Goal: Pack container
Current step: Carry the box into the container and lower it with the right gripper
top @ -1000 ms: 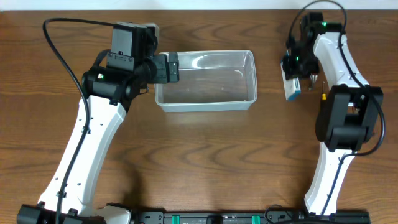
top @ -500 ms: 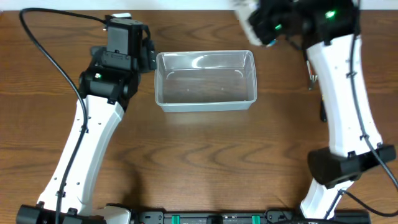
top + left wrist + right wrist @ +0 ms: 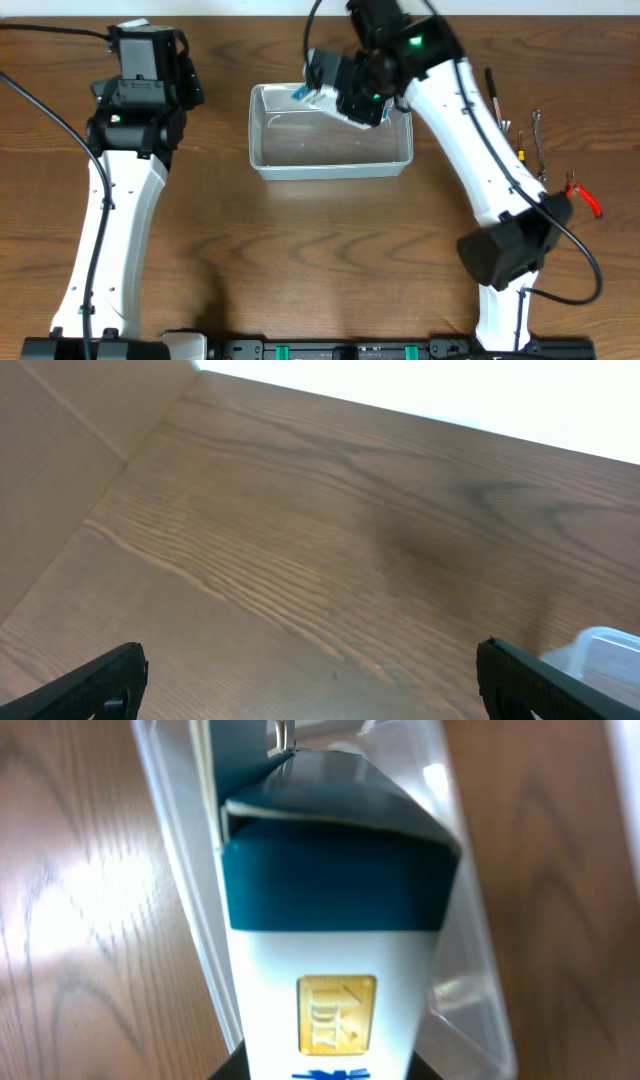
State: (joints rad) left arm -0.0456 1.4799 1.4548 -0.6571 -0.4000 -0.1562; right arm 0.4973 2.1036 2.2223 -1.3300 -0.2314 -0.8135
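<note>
The container [image 3: 330,168] sits on the bench [image 3: 330,260] in the upper middle of the overhead view, its long sides running left to right. It is clear plastic with rounded corners and a rim, and the wood grain shows through its floor.

The right gripper [image 3: 332,90] hangs over the container's upper middle part, clamped narrowly on a blue-and-white box [image 3: 312,88]. In the right wrist view the box [image 3: 330,920] fills the middle of the frame, dark teal at its far end and white with a gold square label nearer the camera. The container's clear wall [image 3: 170,840] runs beneath and beside it. Whether the box touches the container cannot be told.

The left gripper [image 3: 188,78] is in the upper left of the overhead view, apart from the container's left end. Its jaws stand wide apart and hold nothing. In the left wrist view the two fingertips [image 3: 100,682] sit at the bottom corners over bare wood, and one rounded corner of the container [image 3: 602,656] shows at the lower right.

At the right edge of the overhead view, well apart from the container, lie red-handled pliers [image 3: 586,196], a small wrench [image 3: 538,132] and a slim dark tool [image 3: 494,95].
</note>
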